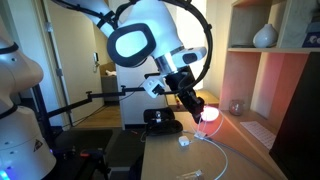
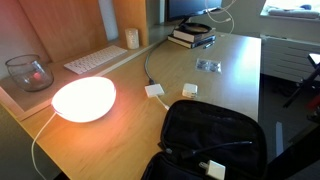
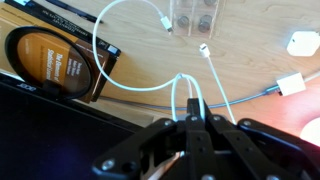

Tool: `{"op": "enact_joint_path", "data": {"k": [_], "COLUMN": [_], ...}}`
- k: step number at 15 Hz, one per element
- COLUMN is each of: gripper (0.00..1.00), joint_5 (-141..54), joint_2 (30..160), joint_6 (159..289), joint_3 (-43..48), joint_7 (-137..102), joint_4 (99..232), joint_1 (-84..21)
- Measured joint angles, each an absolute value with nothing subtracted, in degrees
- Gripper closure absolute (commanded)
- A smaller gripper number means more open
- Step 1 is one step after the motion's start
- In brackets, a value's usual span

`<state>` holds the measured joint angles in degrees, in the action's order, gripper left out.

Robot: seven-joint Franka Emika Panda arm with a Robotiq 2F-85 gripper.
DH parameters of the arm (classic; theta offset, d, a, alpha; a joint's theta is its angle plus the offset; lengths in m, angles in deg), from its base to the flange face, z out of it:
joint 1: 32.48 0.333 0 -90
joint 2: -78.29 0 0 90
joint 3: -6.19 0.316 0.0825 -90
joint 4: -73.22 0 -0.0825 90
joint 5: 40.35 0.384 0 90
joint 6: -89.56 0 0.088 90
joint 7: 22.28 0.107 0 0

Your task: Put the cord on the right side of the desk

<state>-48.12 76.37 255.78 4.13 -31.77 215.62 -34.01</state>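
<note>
Down at the bottom centre of the wrist view, the gripper (image 3: 190, 125) has its jaws pinched together on a fold of the thin white cord (image 3: 213, 75). From there the cord sweeps up in a wide loop above the light wooden desk (image 3: 250, 30). Its two plug ends appear near a clear plastic box (image 3: 195, 15) at the top edge. A round dark object (image 3: 50, 65) lies at left.

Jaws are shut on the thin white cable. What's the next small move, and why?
Probably opening the jaws. In the wrist view the gripper is shut on a bend of the thin white cord, while its loose loops hang above the light brown wooden desk beside a small clear plastic box; raising first should keep them from snagging it.
</note>
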Motion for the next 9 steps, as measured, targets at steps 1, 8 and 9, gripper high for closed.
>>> {"op": "enact_joint_path", "data": {"k": [1, 8, 9], "gripper": [0.71, 0.3, 0.23], "joint_5": [-48.1, -49.2, -49.4], "joint_2": [76.4, 76.6, 76.6], "joint_6": [255.8, 255.8, 255.8], "joint_3": [4.1, 3.9, 3.9], "joint_7": [-31.8, -31.7, -31.7], "joint_4": [215.6, 215.6, 215.6], "joint_1": [-34.0, -34.3, -34.3]}}
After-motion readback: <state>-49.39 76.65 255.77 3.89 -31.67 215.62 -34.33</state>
